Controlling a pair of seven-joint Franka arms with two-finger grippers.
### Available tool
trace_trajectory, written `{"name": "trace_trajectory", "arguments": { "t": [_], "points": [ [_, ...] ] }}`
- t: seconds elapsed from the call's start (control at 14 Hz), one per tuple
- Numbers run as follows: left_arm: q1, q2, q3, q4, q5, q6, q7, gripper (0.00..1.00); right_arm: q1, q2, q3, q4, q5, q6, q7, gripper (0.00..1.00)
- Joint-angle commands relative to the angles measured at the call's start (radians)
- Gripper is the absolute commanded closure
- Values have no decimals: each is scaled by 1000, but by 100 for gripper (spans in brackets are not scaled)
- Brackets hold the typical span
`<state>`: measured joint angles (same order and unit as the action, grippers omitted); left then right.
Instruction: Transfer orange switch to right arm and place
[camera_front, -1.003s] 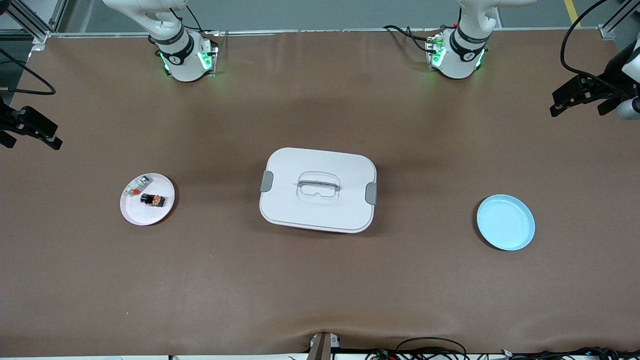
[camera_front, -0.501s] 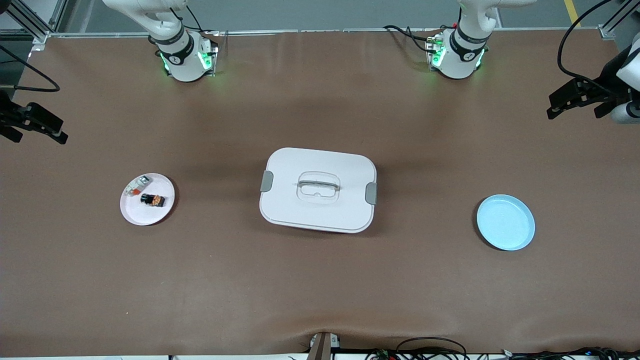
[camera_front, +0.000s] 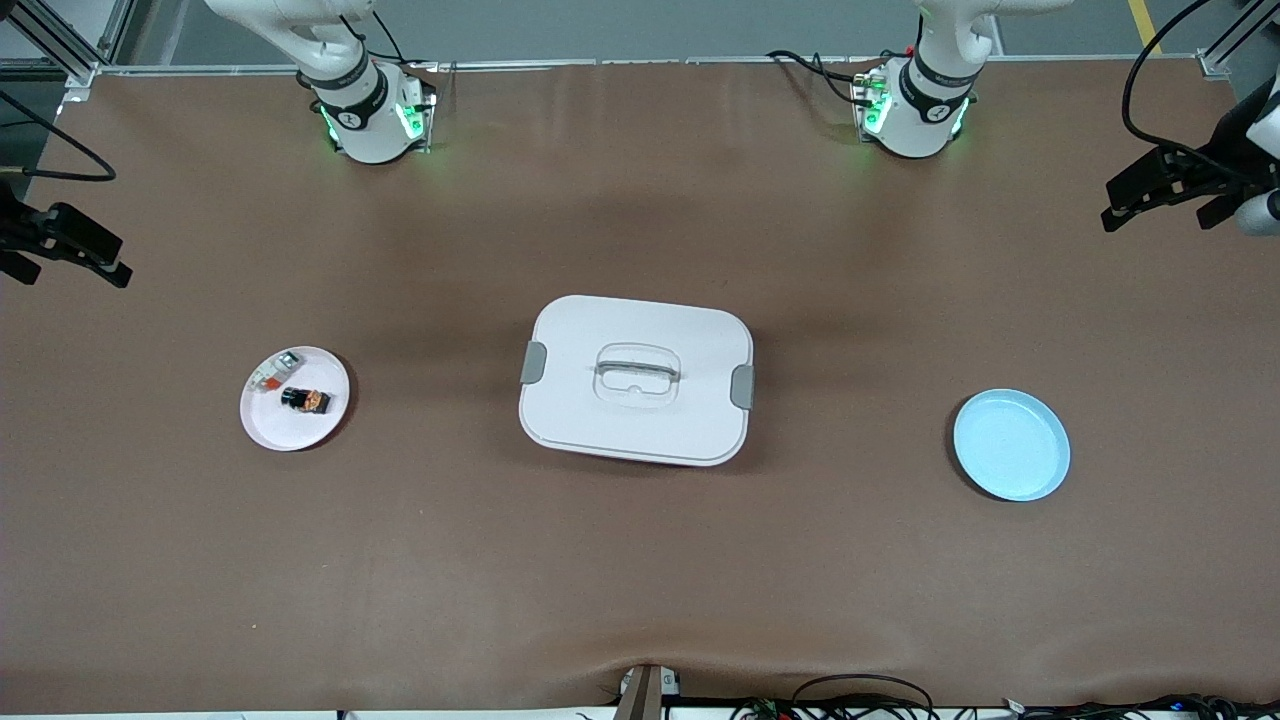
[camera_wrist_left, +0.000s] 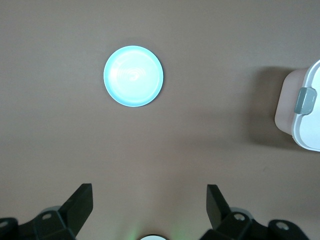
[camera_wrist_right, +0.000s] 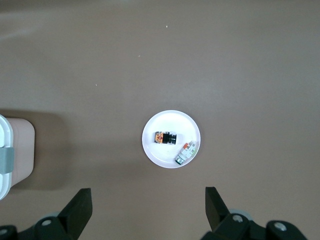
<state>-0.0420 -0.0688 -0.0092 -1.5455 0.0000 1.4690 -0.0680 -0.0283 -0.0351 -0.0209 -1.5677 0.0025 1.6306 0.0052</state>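
Observation:
The orange switch (camera_front: 306, 399), a tiny dark block with orange markings, lies on a white plate (camera_front: 290, 435) toward the right arm's end of the table. It also shows in the right wrist view (camera_wrist_right: 165, 137) on that plate (camera_wrist_right: 167, 161). My right gripper (camera_front: 65, 265) is open and empty, high over the table's edge at that end; its own view (camera_wrist_right: 148, 202) shows the jaws wide apart. My left gripper (camera_front: 1160, 205) is open and empty, high over the left arm's end of the table (camera_wrist_left: 149, 200).
A small white-grey part with a red-orange patch (camera_front: 274, 372) shares the white plate. A white lidded box (camera_front: 636, 380) with grey latches sits mid-table. A light blue plate (camera_front: 1010, 445) lies toward the left arm's end, also in the left wrist view (camera_wrist_left: 133, 76).
The right gripper has shifted slightly at its end of the table. Nothing on the table has moved.

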Motion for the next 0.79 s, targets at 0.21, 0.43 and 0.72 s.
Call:
{"name": "trace_trajectory", "arguments": {
  "t": [0.21, 0.43, 0.72],
  "points": [
    [4, -35, -18, -38, -15, -3, 4, 0, -4, 6, -8, 34, 8, -20, -10, 0],
    [8, -58, -43, -67, -17, -3, -4, 0, -1, 6, -7, 34, 10, -35, -4, 0],
    [11, -31, -35, -33, -8, -3, -1, 0, 1, 6, -7, 29, 10, -75, -13, 0]
  ]
}}
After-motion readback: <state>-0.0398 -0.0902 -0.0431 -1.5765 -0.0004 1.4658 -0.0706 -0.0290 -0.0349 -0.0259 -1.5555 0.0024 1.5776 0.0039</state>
